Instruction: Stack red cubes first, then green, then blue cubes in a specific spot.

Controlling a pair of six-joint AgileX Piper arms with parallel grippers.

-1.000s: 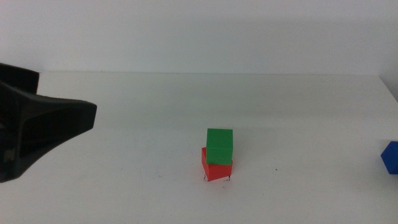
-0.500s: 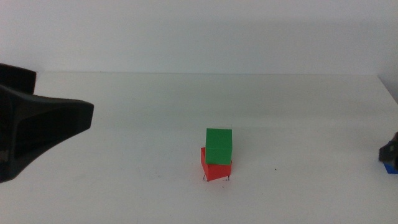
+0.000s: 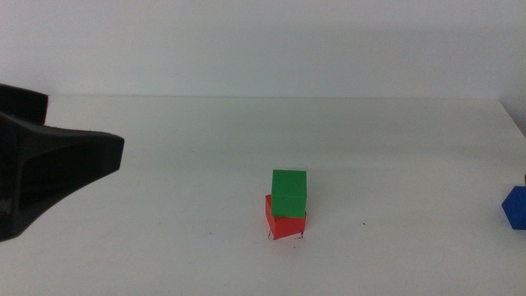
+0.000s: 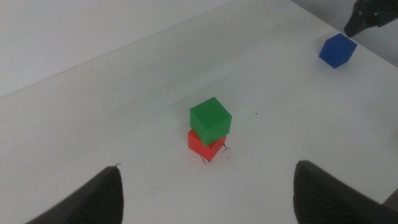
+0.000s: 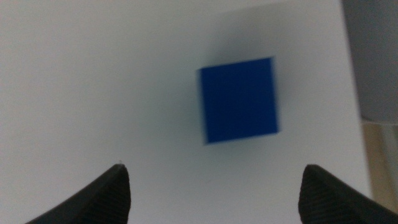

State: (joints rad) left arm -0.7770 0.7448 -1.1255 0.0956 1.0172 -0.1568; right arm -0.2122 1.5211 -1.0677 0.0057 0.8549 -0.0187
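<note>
Both tools stand wide apart, empty; the right tool (image 5: 211, 186) hovers over the somewhat blurred blue cube (image 5: 239, 99).

Green cube (image 4: 210, 119) sits on red cube (image 4: 204, 146); blue cube (image 4: 337, 50) well apart.

blue cube (image 3: 517, 207) cut off by middle view's right edge, blurred in right wrist view; red cube (image 3: 283, 224) mostly hidden under green cube (image 3: 288, 192) (top face covered).
</note>
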